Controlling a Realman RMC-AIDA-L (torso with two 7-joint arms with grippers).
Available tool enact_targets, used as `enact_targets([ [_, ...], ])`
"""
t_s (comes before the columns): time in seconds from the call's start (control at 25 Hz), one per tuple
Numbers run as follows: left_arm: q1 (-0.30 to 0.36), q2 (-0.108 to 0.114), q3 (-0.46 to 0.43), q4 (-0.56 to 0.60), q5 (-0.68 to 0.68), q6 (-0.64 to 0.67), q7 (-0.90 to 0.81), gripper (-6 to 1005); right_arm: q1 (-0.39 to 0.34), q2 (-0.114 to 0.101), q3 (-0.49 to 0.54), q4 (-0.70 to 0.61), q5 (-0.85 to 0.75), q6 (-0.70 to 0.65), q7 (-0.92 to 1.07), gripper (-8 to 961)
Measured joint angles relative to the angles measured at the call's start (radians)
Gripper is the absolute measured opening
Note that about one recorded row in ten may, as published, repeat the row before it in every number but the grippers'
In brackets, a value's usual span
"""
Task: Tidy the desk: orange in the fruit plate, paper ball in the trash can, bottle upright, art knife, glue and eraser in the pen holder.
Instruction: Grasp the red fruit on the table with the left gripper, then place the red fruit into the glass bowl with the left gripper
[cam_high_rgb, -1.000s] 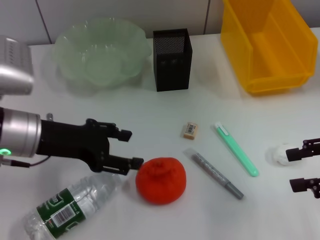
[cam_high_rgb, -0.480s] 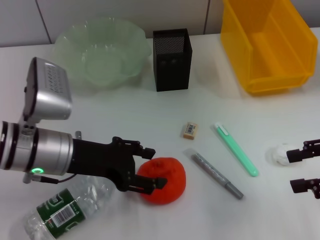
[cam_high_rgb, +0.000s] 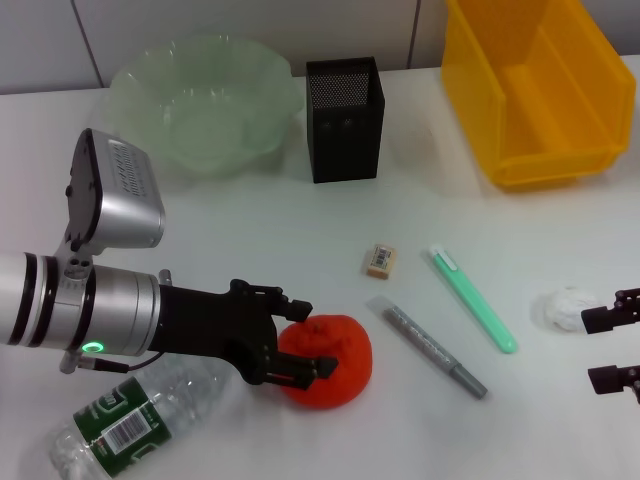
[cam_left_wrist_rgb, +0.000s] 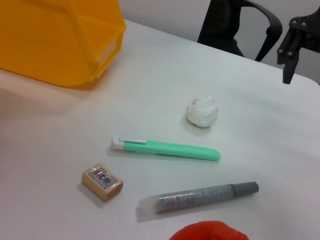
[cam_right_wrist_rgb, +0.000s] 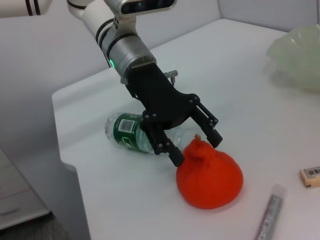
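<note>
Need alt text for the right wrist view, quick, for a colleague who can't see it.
The left gripper, fingers open, straddles the top of the orange on the white table. The bottle lies on its side behind it; the fruit plate shows at the far edge.

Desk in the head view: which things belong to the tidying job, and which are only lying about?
Job: orange, at the open left gripper; fruit plate; paper ball, near the open right gripper; trash can; lying bottle; eraser; pen holder; green art knife; grey glue stick.
Not the job: nothing on the desk.
</note>
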Motion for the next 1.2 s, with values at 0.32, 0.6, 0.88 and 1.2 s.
enact_targets([
  [0.32, 0.012, 0.001, 0.014, -0.001, -0.003, -0.034, 0.011, 689, 0.003, 0.000, 0.000, -0.003, 0.000, -0.001, -0.002, 691],
  [0.6, 0.025, 0.000, 0.023, 0.010, -0.011, -0.045, 0.013, 520, 0.005, 0.000, 0.000, -0.004, 0.000, -0.001, -0.002, 691],
  [0.88, 0.029, 0.002, 0.021, 0.019, -0.016, -0.045, 0.009, 391, 0.003, 0.002, 0.000, -0.004, 0.002, 0.000, 0.000, 691],
  [1.2, 0.036, 0.009, -0.002, 0.059, -0.058, -0.009, 0.002, 156, 0.006, 0.002, -0.001, -0.003, 0.007, 0.001, 0.001, 690],
])
